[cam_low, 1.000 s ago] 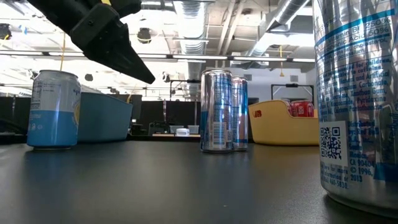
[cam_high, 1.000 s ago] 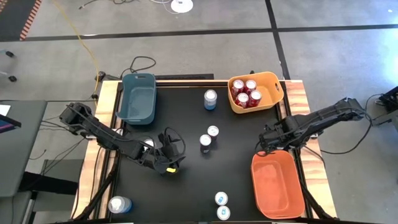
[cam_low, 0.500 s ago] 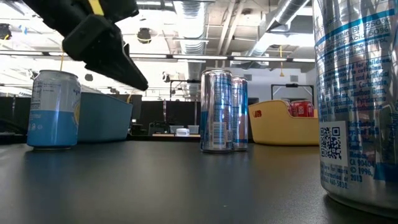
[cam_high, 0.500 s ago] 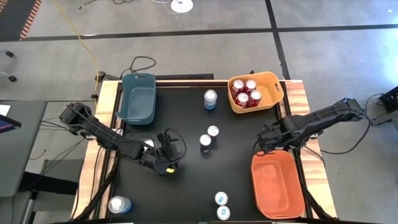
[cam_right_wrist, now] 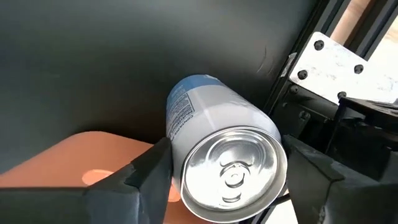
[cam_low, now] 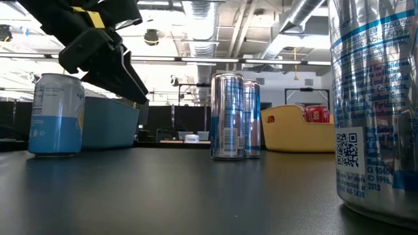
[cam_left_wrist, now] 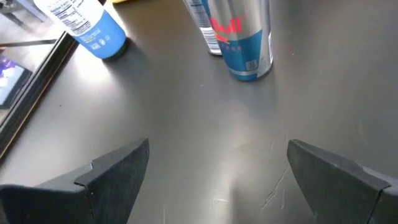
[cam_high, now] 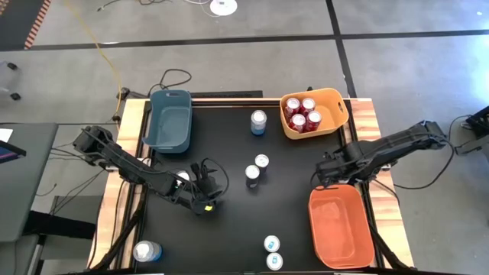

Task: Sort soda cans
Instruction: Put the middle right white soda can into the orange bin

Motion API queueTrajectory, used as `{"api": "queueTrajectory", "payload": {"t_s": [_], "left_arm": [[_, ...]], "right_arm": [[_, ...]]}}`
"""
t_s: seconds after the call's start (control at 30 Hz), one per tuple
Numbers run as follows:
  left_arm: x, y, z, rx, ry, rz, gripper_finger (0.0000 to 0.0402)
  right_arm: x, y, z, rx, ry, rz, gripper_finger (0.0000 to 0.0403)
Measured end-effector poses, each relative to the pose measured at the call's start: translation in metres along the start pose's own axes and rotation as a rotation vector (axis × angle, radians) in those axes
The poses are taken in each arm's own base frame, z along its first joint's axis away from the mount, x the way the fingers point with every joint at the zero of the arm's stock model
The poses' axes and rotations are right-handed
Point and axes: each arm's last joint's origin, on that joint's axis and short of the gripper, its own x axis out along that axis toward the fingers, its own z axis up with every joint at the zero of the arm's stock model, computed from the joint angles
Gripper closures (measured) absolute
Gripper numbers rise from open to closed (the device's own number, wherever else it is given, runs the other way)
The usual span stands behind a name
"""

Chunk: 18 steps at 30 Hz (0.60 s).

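Black table [cam_high: 229, 229]: your right tool [cam_right_wrist: 221, 186] pinches a silver-blue can [cam_right_wrist: 214, 149] over the orange bin [cam_high: 340, 225]; left tool [cam_left_wrist: 217, 180] hovers spread.

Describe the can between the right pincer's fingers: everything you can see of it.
The light blue can is a small metal cylinder with white label print and a silver top with a pull tab, turned toward the wrist camera. It sits between the fingers of the right pincer, near the table's right edge, at the rim of the orange bin. The fingers hold it.
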Motion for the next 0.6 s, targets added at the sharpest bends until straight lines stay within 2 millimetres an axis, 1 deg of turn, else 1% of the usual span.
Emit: {"api": "queueTrajectory", "payload": {"t_s": [0.1, 0.23, 0.4, 0.6], "left_arm": [[0.000, 0.001, 0.000, 0.008, -0.012, 0.030, 0.0024], [0.002, 0.003, 0.001, 0.006, -0.019, 0.061, 0.0024], [0.005, 0.007, 0.002, 0.005, -0.014, 0.077, 0.0024], [0.006, 0.008, 0.003, 0.004, -0.011, 0.081, 0.0024]], "right_arm": [[-0.017, 0.001, 0.002, 0.002, -0.050, 0.043, 0.0155], [-0.043, -0.001, 0.005, -0.039, -0.112, 0.081, 0.0156], [-0.082, -0.005, 0.010, -0.060, -0.186, 0.205, 0.0157], [-0.128, -0.005, 0.013, -0.065, -0.255, 0.351, 0.0157]]}}
